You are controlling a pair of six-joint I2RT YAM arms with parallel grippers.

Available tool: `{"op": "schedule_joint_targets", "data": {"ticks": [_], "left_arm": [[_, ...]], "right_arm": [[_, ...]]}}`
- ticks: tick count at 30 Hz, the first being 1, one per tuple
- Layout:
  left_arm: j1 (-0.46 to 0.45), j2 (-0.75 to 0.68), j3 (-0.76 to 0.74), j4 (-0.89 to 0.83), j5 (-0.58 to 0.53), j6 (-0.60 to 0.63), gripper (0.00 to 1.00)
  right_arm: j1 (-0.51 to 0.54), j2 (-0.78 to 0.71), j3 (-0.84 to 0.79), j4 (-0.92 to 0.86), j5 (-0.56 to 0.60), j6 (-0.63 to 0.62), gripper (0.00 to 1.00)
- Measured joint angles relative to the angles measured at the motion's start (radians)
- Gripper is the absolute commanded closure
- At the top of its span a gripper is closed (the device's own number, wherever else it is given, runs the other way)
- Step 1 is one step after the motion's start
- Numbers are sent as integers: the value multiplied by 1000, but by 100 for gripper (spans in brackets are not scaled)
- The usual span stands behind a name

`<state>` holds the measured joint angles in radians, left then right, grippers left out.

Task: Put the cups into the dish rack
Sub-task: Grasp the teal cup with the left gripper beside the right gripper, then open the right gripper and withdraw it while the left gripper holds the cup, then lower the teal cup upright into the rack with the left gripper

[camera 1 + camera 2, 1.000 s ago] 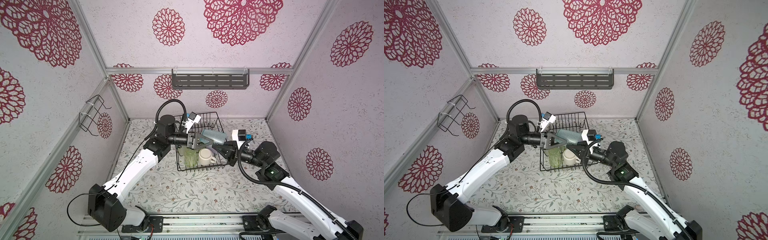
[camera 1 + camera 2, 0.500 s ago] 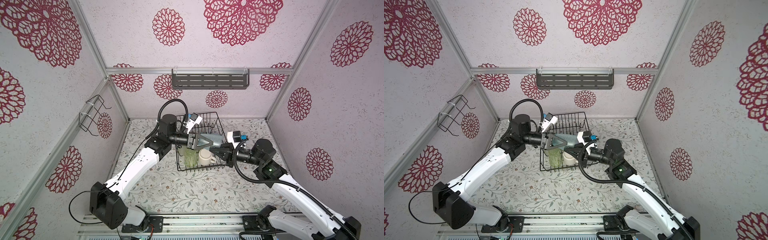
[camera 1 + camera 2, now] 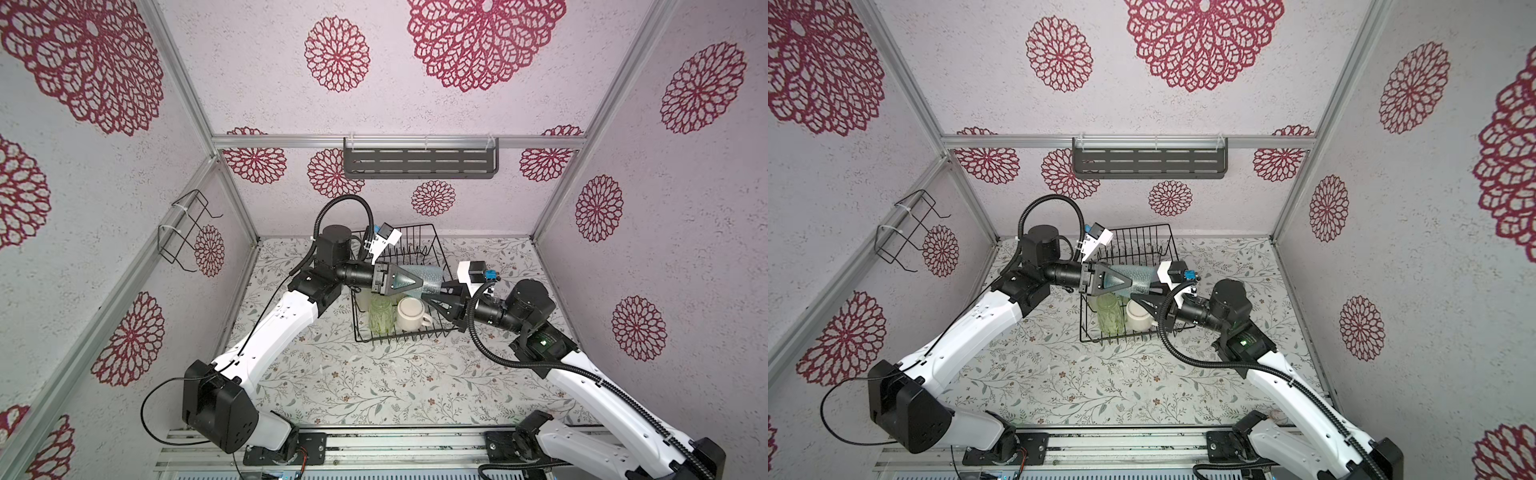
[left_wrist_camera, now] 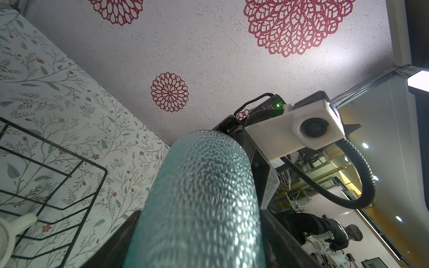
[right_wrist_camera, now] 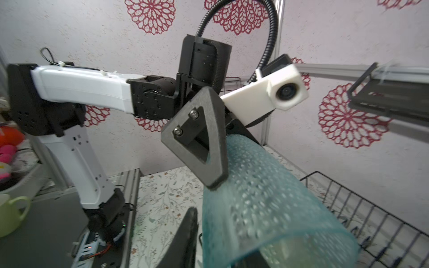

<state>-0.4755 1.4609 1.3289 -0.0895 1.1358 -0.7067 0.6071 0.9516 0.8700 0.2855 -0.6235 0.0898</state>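
Observation:
A translucent teal cup (image 3: 430,279) (image 3: 1140,276) lies level in the air above the black wire dish rack (image 3: 419,227) (image 3: 1142,228). My left gripper (image 3: 417,283) (image 3: 1128,284) is shut on its body, and the cup (image 4: 204,197) fills the space between both fingers (image 4: 283,239). My right gripper (image 3: 424,296) (image 3: 1134,296) is at the cup's open rim (image 5: 267,204), open, and its outer finger (image 5: 185,236) stands off the wall with a small gap. In the rack stand a green patterned glass (image 3: 380,313) (image 3: 1111,313) and a white handled mug (image 3: 411,313) (image 3: 1139,320).
A grey slotted shelf (image 3: 419,162) hangs on the back wall. A small black bent-wire holder (image 3: 187,232) hangs on the left wall. The rack's far tines (image 3: 409,249) rise behind the cup. Floral mat (image 3: 353,382) lies in front of the rack.
My left gripper has closed on the teal cup. My right gripper, which held the cup's rim, has parted its jaws.

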Motion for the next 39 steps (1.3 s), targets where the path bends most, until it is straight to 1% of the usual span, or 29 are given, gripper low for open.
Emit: {"op": "schedule_joint_targets", "data": {"ticks": [3, 5, 6, 7, 10, 15, 17, 19, 20, 22, 25, 28, 31, 35, 39], "left_arm": [[29, 0, -5, 0, -24, -5, 36], [47, -2, -12, 0, -50, -6, 39], [57, -2, -18, -3, -63, -5, 40], [67, -2, -22, -13, -82, -3, 40], [82, -4, -24, -70, -149, 23, 40], [86, -19, -25, -197, -284, 106, 39], [86, -32, -25, -248, -341, 138, 39], [86, -48, -24, -286, -393, 164, 39], [86, -56, -24, -304, -416, 177, 39], [86, -69, -21, -340, -456, 199, 39], [86, -81, -21, -371, -502, 222, 39], [86, -82, -14, -404, -530, 240, 39], [86, -82, -10, -419, -552, 251, 38], [86, -82, -9, -428, -575, 261, 38], [86, -82, -7, -433, -586, 265, 38]], "right_arm": [[0, -20, -6, -12, 58, -18, 61], [0, -26, -7, -28, 100, -27, 59], [-3, -27, -7, -39, 128, -27, 55], [-6, -28, -7, -56, 156, -23, 53], [-31, -19, 11, -140, 242, -19, 52], [-119, 97, 130, -323, 342, 21, 51], [-166, 156, 163, -386, 360, 48, 48], [-208, 209, 180, -450, 375, 77, 41], [-227, 240, 187, -484, 391, 93, 36], [-249, 288, 188, -540, 428, 114, 34], [-267, 347, 180, -617, 488, 131, 36], [-271, 380, 174, -674, 521, 141, 40], [-273, 406, 173, -707, 523, 144, 55], [-273, 450, 173, -728, 498, 146, 70], [-271, 501, 173, -747, 478, 141, 75]]}}
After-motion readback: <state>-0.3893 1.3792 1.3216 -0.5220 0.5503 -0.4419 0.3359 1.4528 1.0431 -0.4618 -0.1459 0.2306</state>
